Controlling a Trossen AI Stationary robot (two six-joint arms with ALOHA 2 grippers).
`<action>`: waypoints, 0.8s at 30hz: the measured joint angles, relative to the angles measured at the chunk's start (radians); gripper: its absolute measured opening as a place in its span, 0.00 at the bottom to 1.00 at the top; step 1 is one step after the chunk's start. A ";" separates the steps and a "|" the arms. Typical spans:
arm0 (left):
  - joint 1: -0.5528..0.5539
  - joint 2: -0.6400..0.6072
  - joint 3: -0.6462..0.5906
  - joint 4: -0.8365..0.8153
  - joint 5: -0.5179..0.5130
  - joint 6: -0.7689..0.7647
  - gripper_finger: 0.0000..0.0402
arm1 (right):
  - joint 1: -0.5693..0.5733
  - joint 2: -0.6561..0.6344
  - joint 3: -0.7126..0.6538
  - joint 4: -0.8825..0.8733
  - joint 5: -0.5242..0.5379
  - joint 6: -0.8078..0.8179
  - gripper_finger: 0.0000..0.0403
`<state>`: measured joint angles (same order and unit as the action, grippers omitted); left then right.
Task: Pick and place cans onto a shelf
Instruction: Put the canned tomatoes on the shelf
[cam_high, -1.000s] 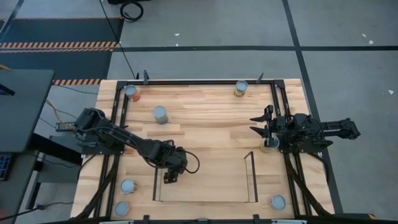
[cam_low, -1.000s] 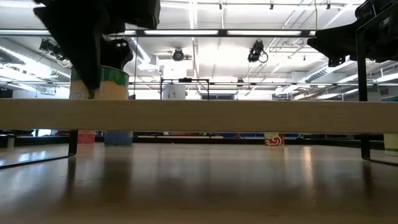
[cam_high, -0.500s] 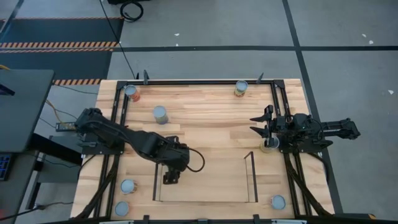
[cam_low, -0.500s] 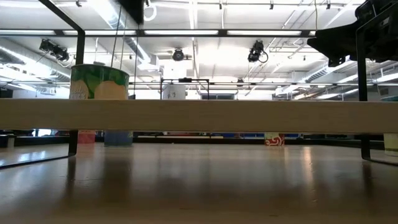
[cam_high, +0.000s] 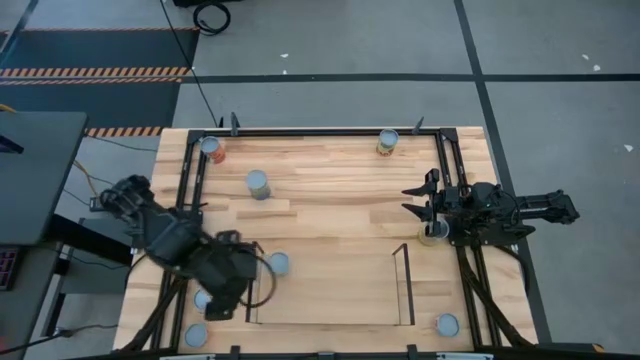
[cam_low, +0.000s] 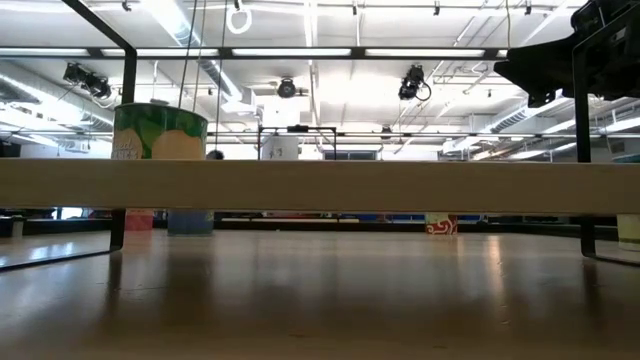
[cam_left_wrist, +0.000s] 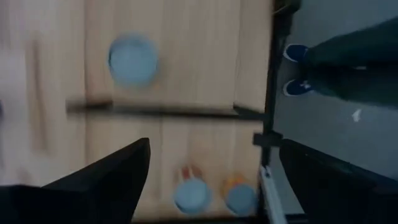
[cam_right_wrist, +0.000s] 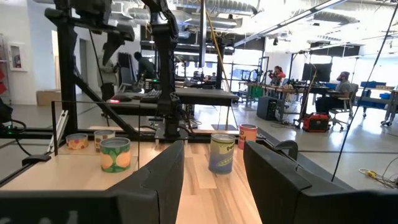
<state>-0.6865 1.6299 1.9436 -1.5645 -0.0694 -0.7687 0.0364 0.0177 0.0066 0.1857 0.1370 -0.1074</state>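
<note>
Presently I see one can (cam_high: 277, 263) on the shelf (cam_high: 330, 290), at its ten o'clock corner; my left gripper (cam_high: 222, 303) hovers just off the shelf's nine o'clock end, jaws wide and empty; my right gripper (cam_high: 432, 212) waits at the table's three o'clock, jaws part open, holding nothing.

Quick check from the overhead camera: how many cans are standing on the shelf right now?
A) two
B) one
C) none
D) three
B: in the high view a single can stands near the left end of the shelf, and the low view shows just that one green-labelled can on the shelf board.
</note>
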 joint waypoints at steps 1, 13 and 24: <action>-0.022 -0.019 -0.024 -0.007 0.000 -0.065 0.89 | 0.000 0.000 0.000 0.000 0.000 0.000 0.43; -0.274 -0.245 -0.540 0.122 -0.027 -0.554 0.87 | 0.000 0.000 0.000 0.001 0.000 0.000 0.43; -0.407 -0.250 -0.907 0.493 0.030 -0.442 0.88 | 0.000 0.000 0.000 0.000 0.000 0.000 0.43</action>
<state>-1.0933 1.3804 1.0363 -1.0712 -0.0393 -1.2108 0.0360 0.0175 0.0064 0.1862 0.1368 -0.1074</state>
